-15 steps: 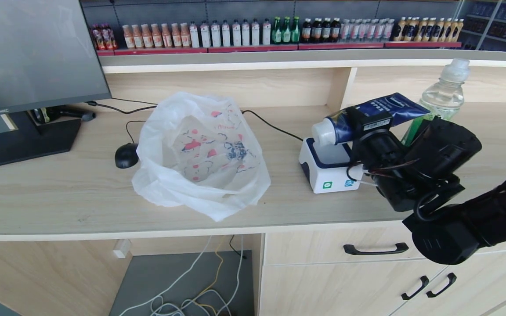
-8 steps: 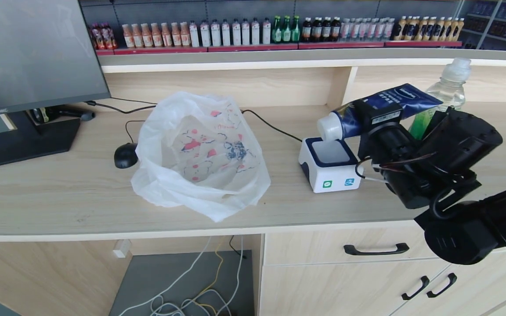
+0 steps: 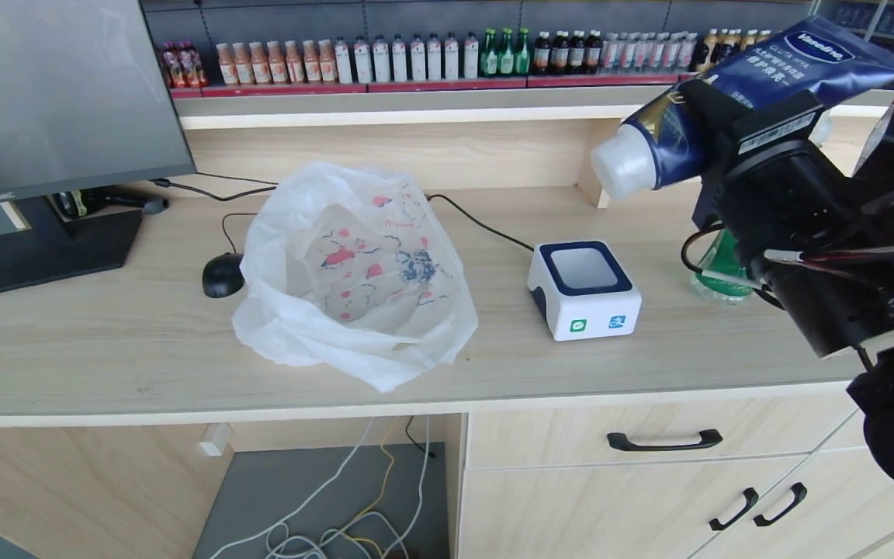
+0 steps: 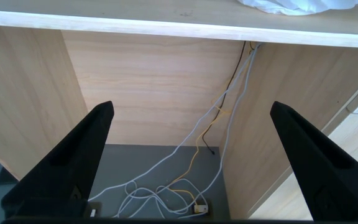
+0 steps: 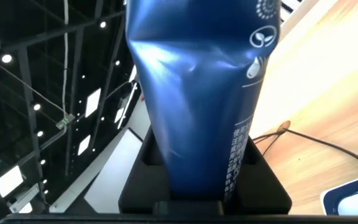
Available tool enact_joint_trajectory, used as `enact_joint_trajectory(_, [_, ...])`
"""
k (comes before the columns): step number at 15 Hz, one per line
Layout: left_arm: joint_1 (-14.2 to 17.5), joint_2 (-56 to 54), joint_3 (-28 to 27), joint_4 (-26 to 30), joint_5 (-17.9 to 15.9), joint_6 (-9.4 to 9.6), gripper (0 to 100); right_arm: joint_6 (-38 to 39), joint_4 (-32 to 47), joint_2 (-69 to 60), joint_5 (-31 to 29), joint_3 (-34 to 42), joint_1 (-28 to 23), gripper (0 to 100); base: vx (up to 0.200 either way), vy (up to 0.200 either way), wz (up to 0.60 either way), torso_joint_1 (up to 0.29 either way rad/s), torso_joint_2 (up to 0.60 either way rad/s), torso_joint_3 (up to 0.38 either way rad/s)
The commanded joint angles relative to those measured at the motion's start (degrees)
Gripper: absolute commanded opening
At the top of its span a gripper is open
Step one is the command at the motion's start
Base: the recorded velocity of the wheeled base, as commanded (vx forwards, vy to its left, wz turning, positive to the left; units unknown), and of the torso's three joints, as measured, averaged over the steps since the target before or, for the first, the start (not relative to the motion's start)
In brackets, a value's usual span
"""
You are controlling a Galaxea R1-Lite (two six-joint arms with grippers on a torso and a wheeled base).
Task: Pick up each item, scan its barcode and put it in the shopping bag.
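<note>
My right gripper [image 3: 734,116] is shut on a dark blue tube [image 3: 726,85] with a white cap, held high above the counter to the right of the white barcode scanner [image 3: 584,289]. In the right wrist view the blue tube [image 5: 197,106] sits clamped between the black fingers [image 5: 138,177]. The white shopping bag [image 3: 354,272] lies open on the counter left of the scanner. A clear bottle with a green label [image 3: 719,264] stands behind my right arm, mostly hidden. My left gripper [image 4: 188,162] hangs open below the counter edge, nothing between its fingers.
A monitor [image 3: 59,101] on its stand [image 3: 47,252] occupies the far left of the counter [image 3: 105,349], with a black mouse [image 3: 223,275] beside the bag. Cables run across the counter and hang below it [image 4: 210,143]. Drawers with black handles [image 3: 664,442] are under the right side.
My right gripper has lifted the blue tube up and to the right, away from above the scanner. The scanner top and the green-labelled bottle's base have come into sight.
</note>
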Motion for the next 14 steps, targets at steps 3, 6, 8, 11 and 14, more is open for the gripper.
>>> enact_joint_trajectory(3, [0.01,-0.02,0.0,0.0,0.0,0.0,100,-3.41,0.05,-9.99,2.5,7.23,0.53,0,0.0,0.0,0.0,0.0,0.0,0.0])
enact_joint_trajectory(6, [0.01,-0.02,0.0,0.0,0.0,0.0,100,-5.78,0.14,-13.68,2.58,10.57,0.97,0,0.0,0.0,0.0,0.0,0.0,0.0])
enact_joint_trajectory(8, [0.01,-0.02,0.0,0.0,0.0,0.0,100,-5.96,0.14,-14.29,2.67,11.1,1.06,0,0.0,0.0,0.0,0.0,0.0,0.0])
enact_joint_trajectory(11, [0.1,-0.02,0.0,0.0,0.0,0.0,100,-6.84,0.14,-14.56,3.55,11.45,1.23,0,0.0,0.0,0.0,0.0,0.0,0.0])
enact_joint_trajectory(14, [0.01,-0.02,0.0,0.0,0.0,0.0,100,-10.53,0.14,-16.32,6.01,13.47,2.99,0,0.0,0.0,0.0,0.0,0.0,0.0])
